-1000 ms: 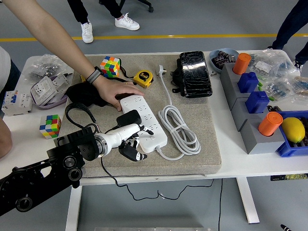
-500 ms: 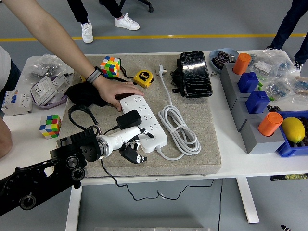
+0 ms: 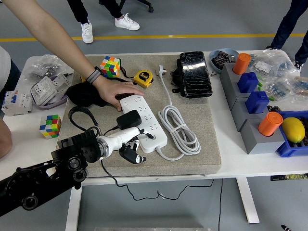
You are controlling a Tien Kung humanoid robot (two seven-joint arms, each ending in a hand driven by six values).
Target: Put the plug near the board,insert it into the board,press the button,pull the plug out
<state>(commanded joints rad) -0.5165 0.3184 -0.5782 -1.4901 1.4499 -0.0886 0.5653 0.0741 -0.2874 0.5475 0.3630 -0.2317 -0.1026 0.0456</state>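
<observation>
A white power strip (image 3: 144,120) lies on the grey mat (image 3: 202,120), its white cord coiled to the right (image 3: 180,130). A black plug (image 3: 129,119) sits on the strip's left side, and its black cable (image 3: 79,115) loops away to the left. My left hand (image 3: 131,147) comes in from the lower left. It lies at the strip's near end, just below the plug, index finger stretched out onto the strip and holding nothing. A person's hand (image 3: 113,94) presses on the strip's far end.
A tape measure (image 3: 143,78), a black pouch (image 3: 195,74) and a Rubik's cube (image 3: 110,66) lie at the mat's far side. Another cube (image 3: 50,126) sits left. Grey blocks with orange and blue pieces (image 3: 255,101) and a lemon (image 3: 293,129) stand right.
My left hand has barely moved and is still by the plug. The plug, the strip and the person's hand have stayed in place.
</observation>
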